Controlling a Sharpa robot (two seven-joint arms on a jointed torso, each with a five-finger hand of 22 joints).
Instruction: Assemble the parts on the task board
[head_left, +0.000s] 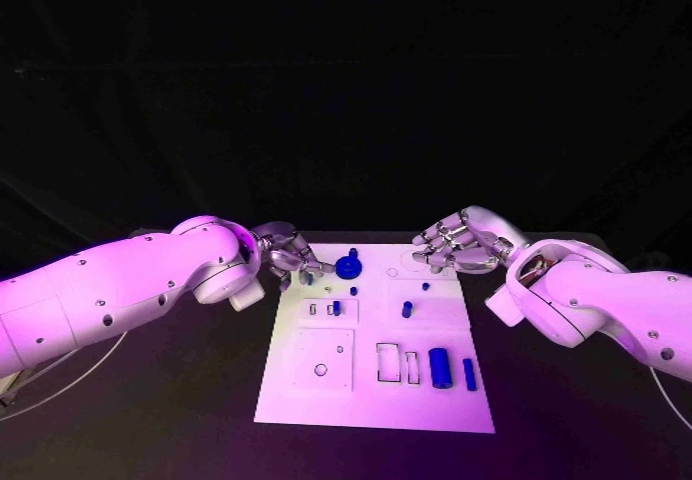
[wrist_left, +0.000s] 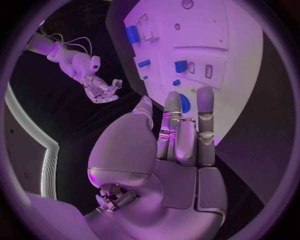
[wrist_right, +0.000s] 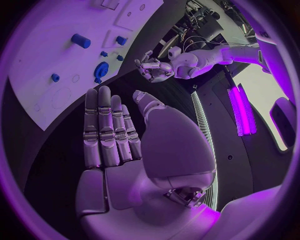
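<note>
The white task board (head_left: 372, 385) lies in the middle of the black table. A round blue part (head_left: 351, 267) stands near its far edge, with small blue pegs (head_left: 407, 309) further in and a blue cylinder (head_left: 440, 367) beside a thin blue bar (head_left: 469, 373) near the front right. My left hand (head_left: 284, 252) hovers at the board's far left corner, fingers apart and one of them bent, holding nothing; the round blue part (wrist_left: 185, 103) shows just past its fingertips (wrist_left: 205, 95). My right hand (head_left: 459, 243) hangs over the far right corner with its flat fingers (wrist_right: 103, 125) empty.
Empty outlined slots (head_left: 389, 362) and a round recess (head_left: 320, 369) mark the board's near half. Black table surface (head_left: 159, 420) surrounds the board on all sides. In the right wrist view, the left hand (wrist_right: 153, 69) shows across the board (wrist_right: 56, 60).
</note>
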